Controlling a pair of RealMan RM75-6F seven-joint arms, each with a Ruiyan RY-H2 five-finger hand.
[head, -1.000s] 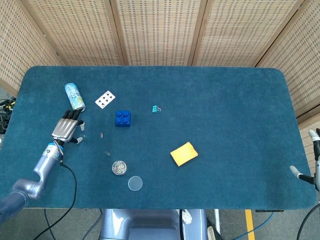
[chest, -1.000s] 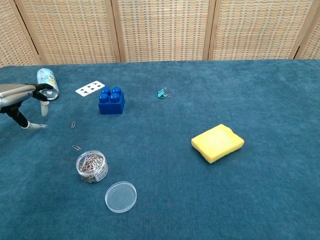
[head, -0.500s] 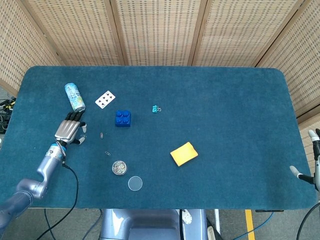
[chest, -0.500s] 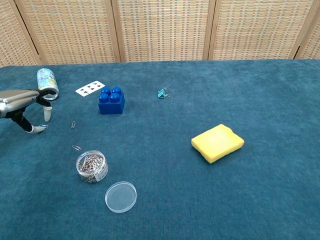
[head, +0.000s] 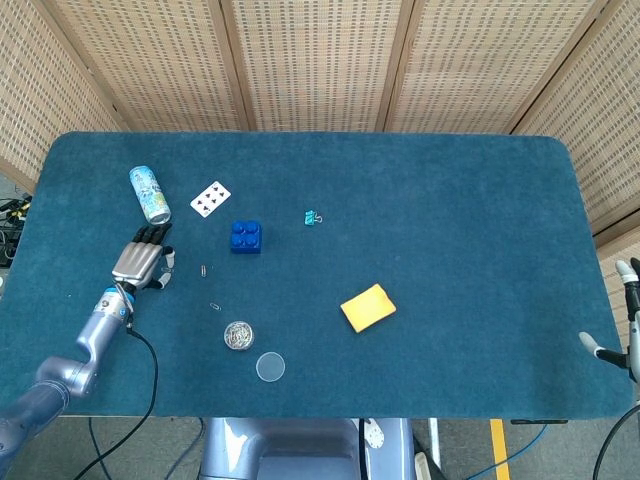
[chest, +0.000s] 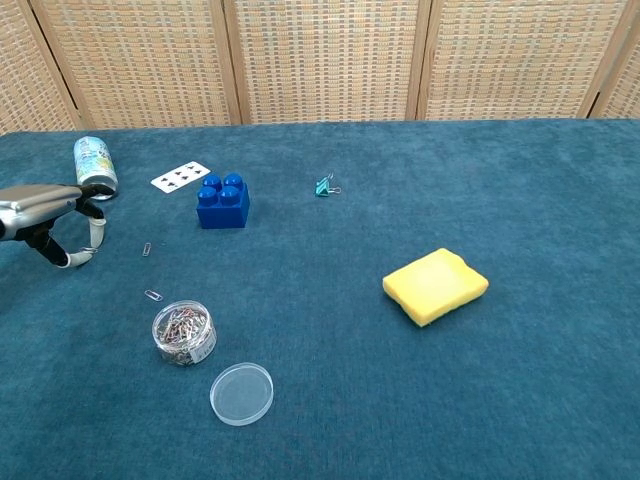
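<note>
- Since a second ago the left hand (chest: 55, 225) has drawn a little nearer the robot and lower over the tabletop (head: 450, 200); its thumb and a finger, apart then, have curled toward each other.
- Left hand now: thumb and finger form a near-closed ring low over the cloth, tips almost meeting at a small paperclip (chest: 84, 256). Whether the clip is actually pinched is too small to tell.
- In the head view the left hand (head: 139, 264) lies palm down, just nearer the robot than the drink can (head: 149, 193), which lies on its side.
- Two more loose clips lie just beside the hand: one (chest: 147, 248) toward the blue brick (chest: 222, 201), the other (chest: 153, 295) close to the clear jar of paperclips (chest: 183, 332).
- Jar's round lid (chest: 241, 393) lies flat on the cloth, apart from the jar, nearer the front edge.
- Playing card (chest: 181, 177) lies face up between the can and the blue brick, touching neither.
- Teal binder clip (chest: 324, 186) sits toward the middle of the tabletop; yellow sponge (chest: 435, 285) lies well apart to the right.
- Right hand (head: 622, 320): only pale fingertips show at the right edge of the head view, off the tabletop, spread and holding nothing.
</note>
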